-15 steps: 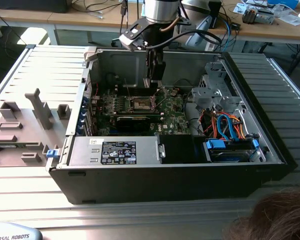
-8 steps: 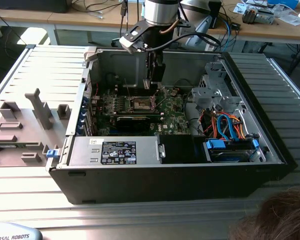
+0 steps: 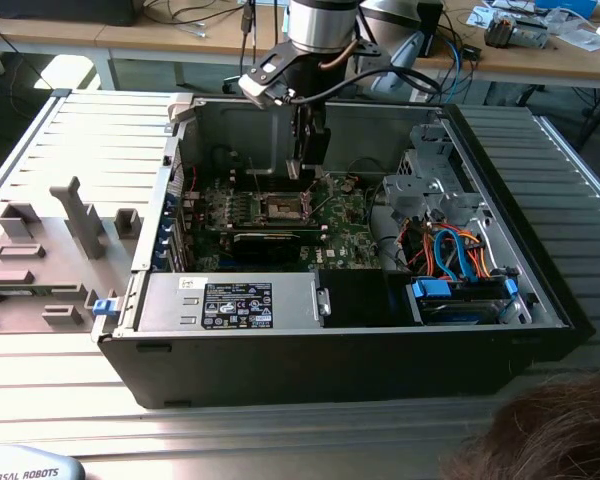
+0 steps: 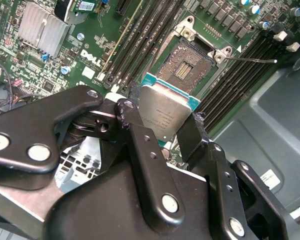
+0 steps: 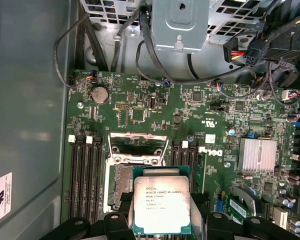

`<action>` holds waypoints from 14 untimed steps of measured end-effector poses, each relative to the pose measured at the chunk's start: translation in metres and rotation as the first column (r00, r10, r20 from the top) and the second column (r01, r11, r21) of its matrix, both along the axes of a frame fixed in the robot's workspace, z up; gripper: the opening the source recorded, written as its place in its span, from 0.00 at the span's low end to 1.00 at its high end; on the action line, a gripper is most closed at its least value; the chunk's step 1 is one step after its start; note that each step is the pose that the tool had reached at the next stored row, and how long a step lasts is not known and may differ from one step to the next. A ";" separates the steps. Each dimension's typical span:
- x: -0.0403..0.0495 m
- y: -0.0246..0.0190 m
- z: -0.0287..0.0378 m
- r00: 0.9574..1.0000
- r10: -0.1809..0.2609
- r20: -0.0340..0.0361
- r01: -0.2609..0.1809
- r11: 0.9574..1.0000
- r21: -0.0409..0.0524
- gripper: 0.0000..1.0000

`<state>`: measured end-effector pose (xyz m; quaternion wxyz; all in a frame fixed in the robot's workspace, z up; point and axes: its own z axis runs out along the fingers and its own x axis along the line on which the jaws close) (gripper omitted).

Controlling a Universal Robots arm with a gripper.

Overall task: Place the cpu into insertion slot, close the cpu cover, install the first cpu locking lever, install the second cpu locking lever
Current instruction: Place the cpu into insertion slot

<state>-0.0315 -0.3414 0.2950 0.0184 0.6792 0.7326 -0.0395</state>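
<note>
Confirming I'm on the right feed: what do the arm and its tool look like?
The arm is a silver-grey cylinder with a black band, and a dark cable loops beside it. The tool is matte black: two fingers built of flat jointed links with round silver pins.

The cpu [image 5: 162, 202], silver top up, is pinched between the black fingers [image 5: 116, 223] of the gripper [image 5: 163, 224], over the open insertion slot [image 5: 122, 186] and hiding part of it. Just beyond, the cpu cover [image 5: 138, 145] stands raised between rows of memory slots [image 5: 85, 180].
</note>
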 end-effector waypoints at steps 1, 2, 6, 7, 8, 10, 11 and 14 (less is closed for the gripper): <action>0.0000 0.0000 -0.0002 1.000 0.000 0.000 0.000 1.000 0.000 0.54; 0.0000 0.0000 -0.0004 1.000 0.000 0.000 0.000 1.000 0.000 0.54; 0.0000 0.0000 -0.0019 1.000 0.000 0.000 0.000 1.000 0.000 0.54; -0.0002 0.0000 -0.0022 1.000 0.000 0.000 0.000 1.000 0.000 0.54; -0.0004 0.0000 -0.0024 1.000 0.000 0.000 0.000 1.000 0.000 0.54; -0.0008 0.0001 -0.0029 1.000 -0.001 0.000 0.001 1.000 0.000 0.54; -0.0015 0.0000 -0.0032 1.000 -0.001 0.000 0.001 1.000 0.000 0.54; -0.0022 0.0001 -0.0038 1.000 -0.001 0.000 0.001 1.000 0.001 0.54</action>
